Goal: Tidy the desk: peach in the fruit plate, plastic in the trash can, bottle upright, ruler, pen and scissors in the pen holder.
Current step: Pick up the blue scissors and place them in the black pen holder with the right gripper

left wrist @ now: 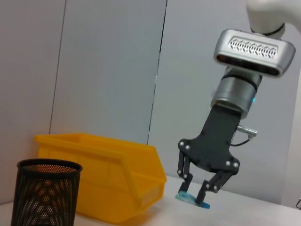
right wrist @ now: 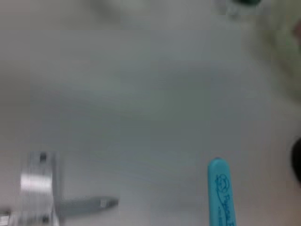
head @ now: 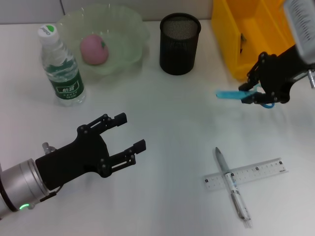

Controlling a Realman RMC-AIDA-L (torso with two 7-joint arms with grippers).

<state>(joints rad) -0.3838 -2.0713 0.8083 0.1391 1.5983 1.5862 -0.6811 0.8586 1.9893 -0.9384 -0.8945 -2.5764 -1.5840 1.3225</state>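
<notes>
The blue-handled scissors (head: 235, 95), sheathed in a light blue plastic cover, are pinched at their handle end between the fingers of the black right gripper (head: 252, 93) beside the big yellow plastic bin (head: 246, 34) at the white desk's (head: 162, 123) far right. The pale green translucent fruit plate (head: 129, 42) holds the pink peach (head: 93, 49) at the far left, with the clear plastic water bottle (head: 61, 69) with a green label upright just beside it and the black mesh pen holder (head: 179, 44) between plate and bin. The black left gripper (head: 130, 132) hangs over the near left of the desk with fingers spread, and near right the clear plastic ruler (head: 246, 173) lies with the grey pen (head: 232, 191) across it.
</notes>
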